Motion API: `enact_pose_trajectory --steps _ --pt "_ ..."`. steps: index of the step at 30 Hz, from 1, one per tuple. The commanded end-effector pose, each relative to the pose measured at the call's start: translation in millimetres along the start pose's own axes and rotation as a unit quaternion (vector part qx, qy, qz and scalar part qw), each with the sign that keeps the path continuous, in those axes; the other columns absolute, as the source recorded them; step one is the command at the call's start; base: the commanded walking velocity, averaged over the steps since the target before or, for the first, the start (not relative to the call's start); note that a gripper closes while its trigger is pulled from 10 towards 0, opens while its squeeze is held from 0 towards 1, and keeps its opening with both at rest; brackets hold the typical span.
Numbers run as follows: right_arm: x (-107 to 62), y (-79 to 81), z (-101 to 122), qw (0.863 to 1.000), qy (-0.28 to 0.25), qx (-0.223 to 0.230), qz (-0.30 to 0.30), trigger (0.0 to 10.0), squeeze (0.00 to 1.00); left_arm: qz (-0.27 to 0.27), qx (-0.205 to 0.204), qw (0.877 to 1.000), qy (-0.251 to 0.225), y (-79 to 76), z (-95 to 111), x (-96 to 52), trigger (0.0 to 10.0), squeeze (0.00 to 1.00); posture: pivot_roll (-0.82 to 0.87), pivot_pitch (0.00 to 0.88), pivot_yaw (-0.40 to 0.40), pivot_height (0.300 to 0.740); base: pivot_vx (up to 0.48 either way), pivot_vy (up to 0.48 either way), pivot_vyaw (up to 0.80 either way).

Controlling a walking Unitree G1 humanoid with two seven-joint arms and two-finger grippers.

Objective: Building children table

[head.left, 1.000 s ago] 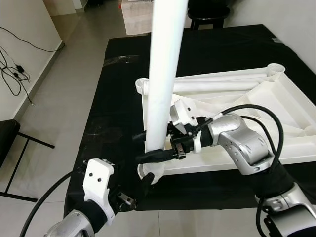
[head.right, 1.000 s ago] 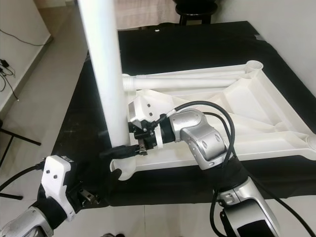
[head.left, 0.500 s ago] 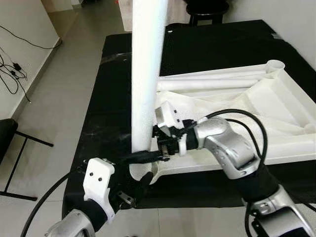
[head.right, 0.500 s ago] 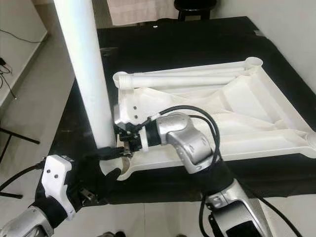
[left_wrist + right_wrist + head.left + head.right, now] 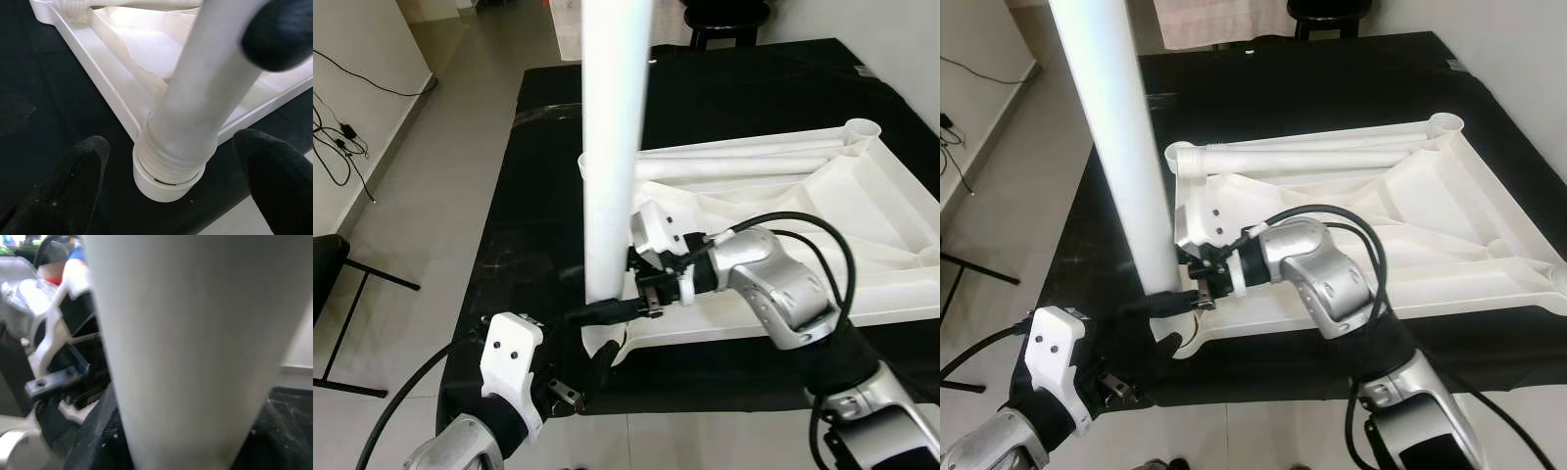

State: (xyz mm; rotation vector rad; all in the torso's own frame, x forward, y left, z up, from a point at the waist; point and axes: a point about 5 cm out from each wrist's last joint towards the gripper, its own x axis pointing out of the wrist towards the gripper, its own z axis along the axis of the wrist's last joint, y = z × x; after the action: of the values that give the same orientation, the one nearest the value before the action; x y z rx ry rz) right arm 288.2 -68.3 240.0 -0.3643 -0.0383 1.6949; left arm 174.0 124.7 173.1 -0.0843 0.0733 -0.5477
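A: Where is the leg (image 5: 612, 147)?

B: Upright in the corner socket (image 5: 166, 178), clenched by the right pincer (image 5: 597, 311). The left pincer (image 5: 171, 191) waits released below.

A: Advice?

B: Keep it vertical, turn the thread gently.

Three white legs (image 5: 612, 147), one tabletop (image 5: 891, 196)

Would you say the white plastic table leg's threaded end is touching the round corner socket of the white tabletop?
Touching: the left wrist view shows the leg's threaded end seated inside the corner socket.
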Motion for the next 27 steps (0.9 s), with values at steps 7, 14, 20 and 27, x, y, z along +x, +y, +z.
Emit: enact_pose_trajectory --steps 7,14,20,27 --pt "4.1 7.1 -7 0.998 0.039 0.014 0.055 10.0 0.0 -0.001 0.0 1.0 0.001 -1.3 -1 0.4 10.0 0.0 0.04 0.222 0.051 0.74 0.0 0.0 0.0" --pt "7.2 8.8 -8 0.996 0.056 0.014 0.07 10.0 0.0 -0.001 -0.001 1.0 0.0 -1.4 -1 0.9 10.0 0.0 0.03 0.223 0.051 0.74 0.0 0.0 0.0" --pt "14.6 15.0 -7 0.99 0.079 0.007 0.116 10.0 0.0 0.0 -0.001 1.0 -0.001 -2.0 -1 2.2 10.0 0.0 0.04 0.226 0.044 0.74 0.0 0.0 0.0" --pt "27.0 14.5 -4 0.99 0.074 -0.001 0.118 10.0 0.0 0.001 -0.002 1.0 -0.002 -2.6 -1 2.7 10.0 0.0 0.03 0.229 0.038 0.74 0.0 0.0 0.0"
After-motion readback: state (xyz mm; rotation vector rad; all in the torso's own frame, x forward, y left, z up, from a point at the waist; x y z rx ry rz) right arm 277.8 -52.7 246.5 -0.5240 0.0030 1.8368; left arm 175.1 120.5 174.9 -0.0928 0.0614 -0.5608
